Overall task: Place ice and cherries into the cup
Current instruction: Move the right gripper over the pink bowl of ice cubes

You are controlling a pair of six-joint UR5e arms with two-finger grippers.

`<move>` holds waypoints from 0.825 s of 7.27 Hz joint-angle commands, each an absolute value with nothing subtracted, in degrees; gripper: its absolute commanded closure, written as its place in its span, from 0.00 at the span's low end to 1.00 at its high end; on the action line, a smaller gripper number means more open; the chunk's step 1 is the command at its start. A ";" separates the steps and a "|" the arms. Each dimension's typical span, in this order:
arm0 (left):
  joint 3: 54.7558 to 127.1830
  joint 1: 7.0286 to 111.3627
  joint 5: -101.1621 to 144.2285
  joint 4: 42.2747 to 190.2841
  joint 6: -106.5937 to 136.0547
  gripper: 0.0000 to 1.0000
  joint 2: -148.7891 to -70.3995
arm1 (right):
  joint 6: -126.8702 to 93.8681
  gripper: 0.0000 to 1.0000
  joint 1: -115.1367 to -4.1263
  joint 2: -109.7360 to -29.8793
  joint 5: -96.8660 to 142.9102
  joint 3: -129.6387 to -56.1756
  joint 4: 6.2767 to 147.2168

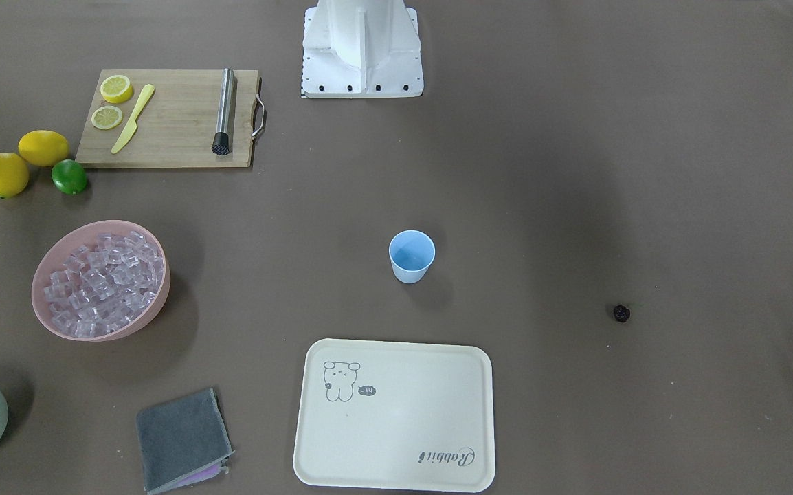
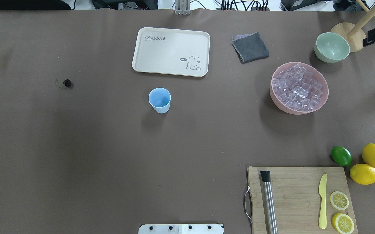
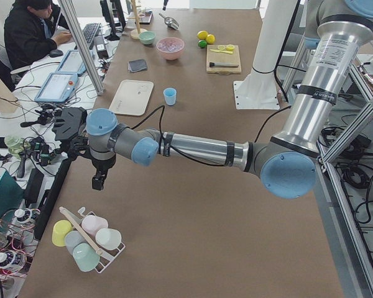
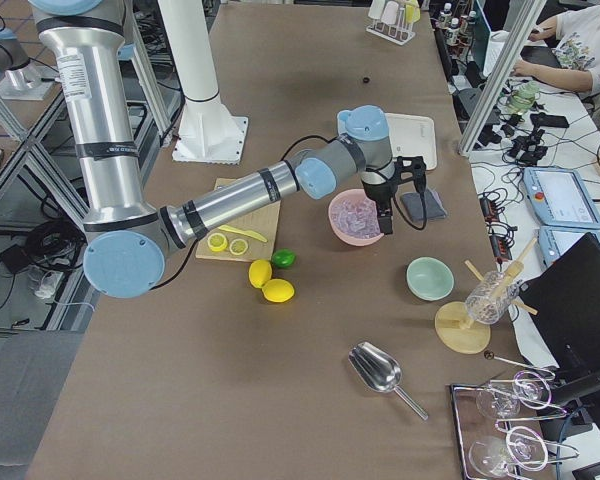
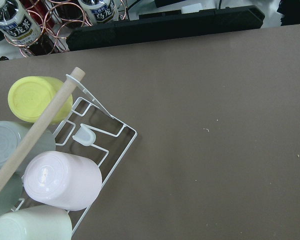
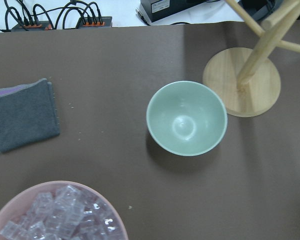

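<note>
Judging from how things lie, nothing is yet placed in the cup (image 2: 159, 100), which stands upright near the table's middle, mouth up, and appears empty. The ice (image 2: 298, 87) is heaped in a pink bowl (image 2: 299, 111) well to the robot's right of the cup. The cherry (image 2: 67, 83) lies alone on the bare table, well to the robot's left of it. The cup is thus found between the two, and each item is best served by the arm of its own side. The right gripper (image 4: 388, 226) is seen best in the right side view. It is raised and pointed downward near the pink bowl, and its wrist camera looks down on a green bowl (image 6: 186, 118), with the pink rim at the lower corner. The gripper is open. The left gripper (image 3: 97, 184) is seen only in the left side view, pointed down beside a cup rack (image 5: 45, 117) at the table's end, well apart from the cherry. It is also open. The right arm is judged much nearer to its target, so an ice pick is probably the shorter move. The cherry is round, so no long axis is given by its body, but its thin green stem points away from the cup, toward the robot's left. The cubes lie in no common direction.
</note>
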State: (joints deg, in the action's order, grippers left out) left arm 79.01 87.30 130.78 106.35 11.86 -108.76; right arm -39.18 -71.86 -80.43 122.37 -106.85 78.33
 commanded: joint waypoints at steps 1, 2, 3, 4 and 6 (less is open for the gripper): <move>79.89 87.28 130.87 106.35 11.95 0.02 -108.81 | -49.35 0.00 -60.78 -77.17 113.86 -107.49 78.31; 79.89 87.10 130.78 106.26 11.95 0.02 -108.90 | -54.35 0.00 -56.03 -76.73 109.82 -107.23 78.40; 79.81 87.01 130.78 106.26 11.95 0.02 -109.16 | -55.19 0.00 -53.55 -76.73 109.34 -106.70 78.49; 79.80 86.92 130.69 106.26 11.87 0.02 -109.51 | -55.20 0.00 -52.57 -77.25 109.68 -106.61 78.49; 79.80 86.92 130.78 106.26 11.78 0.02 -109.86 | -55.37 0.10 -50.90 -77.52 109.34 -104.95 78.40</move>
State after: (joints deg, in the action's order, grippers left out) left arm 79.81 86.95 130.76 106.22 11.85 -109.69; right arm -55.10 -52.13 -77.38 109.69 -105.90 78.46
